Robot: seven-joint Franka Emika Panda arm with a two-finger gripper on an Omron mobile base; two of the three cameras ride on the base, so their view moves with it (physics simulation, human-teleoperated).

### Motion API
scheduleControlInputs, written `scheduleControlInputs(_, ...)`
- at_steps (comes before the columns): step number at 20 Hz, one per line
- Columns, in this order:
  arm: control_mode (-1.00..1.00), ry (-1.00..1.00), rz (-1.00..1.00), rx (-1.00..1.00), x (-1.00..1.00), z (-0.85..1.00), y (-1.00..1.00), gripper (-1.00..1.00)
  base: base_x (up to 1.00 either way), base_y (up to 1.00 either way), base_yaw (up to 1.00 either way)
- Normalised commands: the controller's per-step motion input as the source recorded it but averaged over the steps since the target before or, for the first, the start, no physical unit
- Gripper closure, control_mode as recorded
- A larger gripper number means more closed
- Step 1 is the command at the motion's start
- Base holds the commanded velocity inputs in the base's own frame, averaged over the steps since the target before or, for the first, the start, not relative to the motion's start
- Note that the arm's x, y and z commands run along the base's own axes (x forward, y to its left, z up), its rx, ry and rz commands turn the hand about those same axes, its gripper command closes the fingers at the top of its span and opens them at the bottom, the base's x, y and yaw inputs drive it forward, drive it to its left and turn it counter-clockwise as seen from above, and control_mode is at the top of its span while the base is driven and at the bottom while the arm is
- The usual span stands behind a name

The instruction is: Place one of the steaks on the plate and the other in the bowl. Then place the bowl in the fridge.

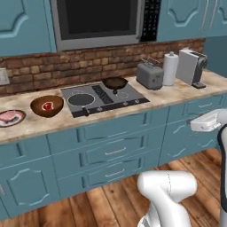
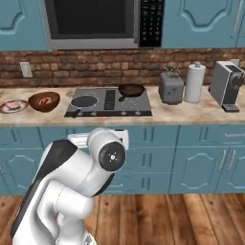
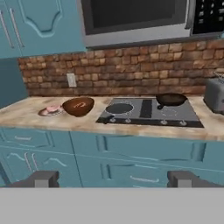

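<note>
The brown wooden bowl (image 1: 46, 114) (image 2: 44, 108) (image 3: 78, 112) stands on the counter left of the cooktop. Inside it lies the deep red steak (image 1: 47, 106) (image 2: 44, 101) (image 3: 80, 105). Just left of the bowl, the small plate (image 1: 20, 120) (image 2: 23, 108) (image 3: 43, 113) carries the pale pink steak (image 1: 7, 117) (image 2: 13, 105) (image 3: 53, 108). My gripper (image 3: 113, 179) is open and empty, held well back from the counter in front of the drawers and facing the bowl and cooktop. The fridge is out of view.
A cooktop (image 1: 106, 101) holds one black frying pan (image 1: 115, 83) (image 1: 81, 99). Right of it stand a toaster (image 1: 150, 75), a paper towel roll (image 1: 170, 68) and a coffee machine (image 1: 191, 66). A microwave (image 1: 97, 20) hangs above, teal drawers (image 1: 111, 150) below.
</note>
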Motion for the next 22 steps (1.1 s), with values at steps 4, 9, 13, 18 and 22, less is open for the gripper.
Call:
scheduleControlInputs(4,1.00,0.00,0.00,0.00,0.00,0.00,0.00,-1.00,0.50,1.00,0.12)
scheduleControlInputs(9,1.00,0.00,0.00,0.00,0.00,0.00,0.00,-1.00,0.81,0.90,0.43)
scheduleControlInputs(13,1.00,0.00,0.00,0.00,0.00,0.00,0.00,-1.00,0.93,0.70,0.45)
scheduleControlInputs(18,1.00,0.00,0.00,0.00,0.00,0.00,0.00,-1.00,0.99,0.51,0.34)
scheduleControlInputs(22,1.00,0.00,0.00,0.00,0.00,0.00,0.00,-1.00,0.81,0.12,0.05)
